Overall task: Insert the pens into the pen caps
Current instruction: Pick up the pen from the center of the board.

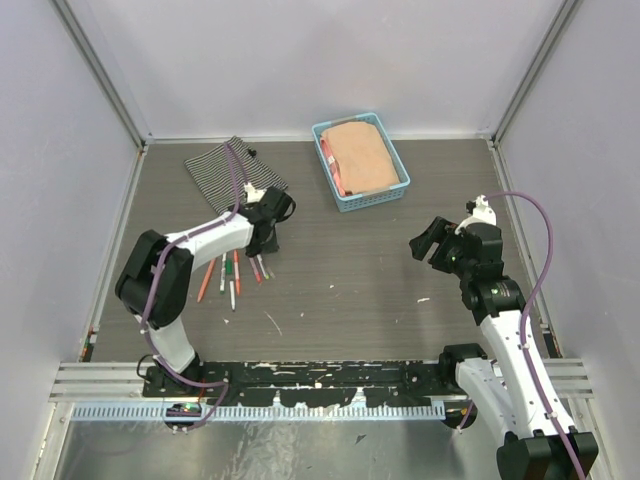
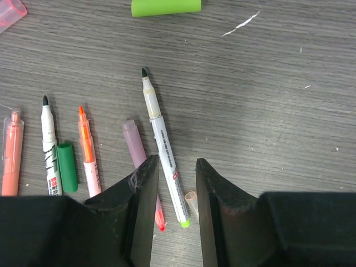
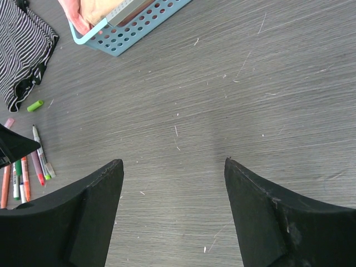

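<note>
Left gripper straddles the green-ended white pen with jaws apart, not pinching. We find the pen's long axis running straight out between them, dark tip away, square to the closing line, among the other pens on the left half of the table. A lime-green cap lies beyond that tip, well apart, while the right gripper, wide and empty, hangs far off over the dark wood-grain surface, pale walls around.

text: none legible | white pen barrel: tiny print, too blurred to read
</note>
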`<action>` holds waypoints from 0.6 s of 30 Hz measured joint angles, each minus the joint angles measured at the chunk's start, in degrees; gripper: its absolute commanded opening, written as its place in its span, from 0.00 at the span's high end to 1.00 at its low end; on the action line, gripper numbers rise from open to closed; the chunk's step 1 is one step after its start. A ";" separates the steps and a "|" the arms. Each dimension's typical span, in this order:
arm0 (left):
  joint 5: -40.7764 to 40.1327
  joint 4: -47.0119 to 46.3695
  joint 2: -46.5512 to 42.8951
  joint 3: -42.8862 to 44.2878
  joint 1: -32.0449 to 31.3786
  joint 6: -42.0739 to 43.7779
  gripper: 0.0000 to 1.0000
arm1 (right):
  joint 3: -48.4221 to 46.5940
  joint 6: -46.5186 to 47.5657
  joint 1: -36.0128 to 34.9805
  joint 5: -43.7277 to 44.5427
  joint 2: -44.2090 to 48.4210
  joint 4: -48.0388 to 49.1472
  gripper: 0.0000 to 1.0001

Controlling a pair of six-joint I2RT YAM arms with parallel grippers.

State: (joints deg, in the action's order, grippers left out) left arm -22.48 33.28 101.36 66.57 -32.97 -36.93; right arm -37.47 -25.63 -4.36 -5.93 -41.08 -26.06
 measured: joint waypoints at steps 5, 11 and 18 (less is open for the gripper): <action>0.20 -0.28 0.85 -0.33 0.35 -0.07 0.62 | 0.00 0.00 0.00 -0.22 -0.04 -0.17 0.22; 1.07 -1.36 1.33 -0.35 1.03 -0.28 0.65 | 0.00 -0.02 0.00 -0.42 -0.02 -0.50 0.22; 1.53 -2.34 1.55 -0.59 1.55 -0.42 0.66 | 0.00 -0.20 0.00 -0.70 -0.04 -1.09 0.22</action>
State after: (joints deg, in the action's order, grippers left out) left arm -20.95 30.94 102.91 65.98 -31.42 -37.34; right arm -37.47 -25.82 -4.36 -6.63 -41.12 -27.16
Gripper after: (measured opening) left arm 0.340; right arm 0.781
